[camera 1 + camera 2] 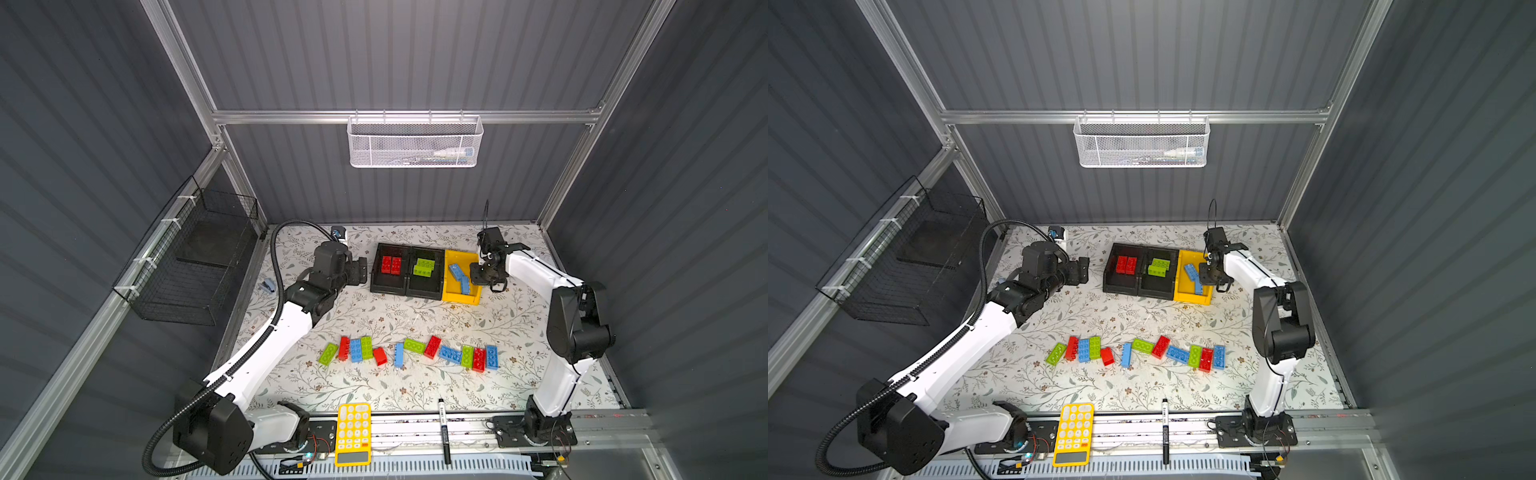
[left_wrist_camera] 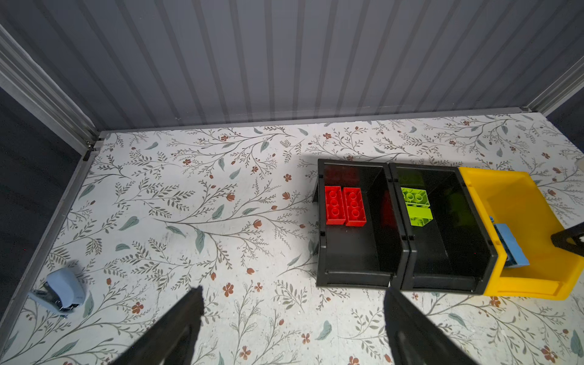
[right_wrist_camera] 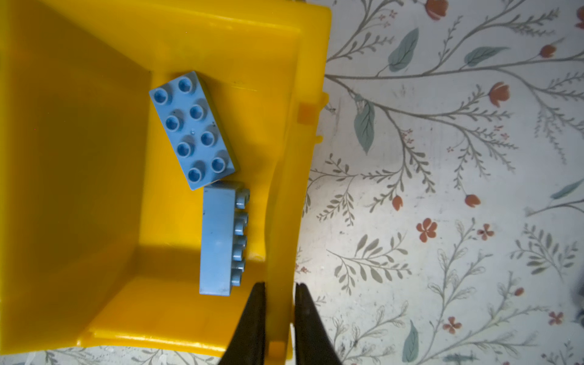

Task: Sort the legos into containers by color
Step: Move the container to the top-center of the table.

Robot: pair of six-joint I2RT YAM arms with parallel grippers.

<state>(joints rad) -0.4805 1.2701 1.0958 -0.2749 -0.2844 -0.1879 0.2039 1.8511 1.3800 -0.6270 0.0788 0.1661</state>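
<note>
My right jaws were clenched on the side wall of the yellow bin [image 3: 79,158], one side inside it and one outside. In that bin a flat blue brick [image 3: 192,129] lay studs-up, touching a tipped blue brick [image 3: 219,240] lying on its side. My left jaws hung released, wide apart, near the black bin [image 1: 388,284] that held two red bricks [image 1: 391,264]. The middle black bin [image 1: 424,286] held green bricks [image 1: 424,267]. A row of loose bricks [image 1: 414,346] lay on the counter [image 1: 374,316], well apart from the bins.
</note>
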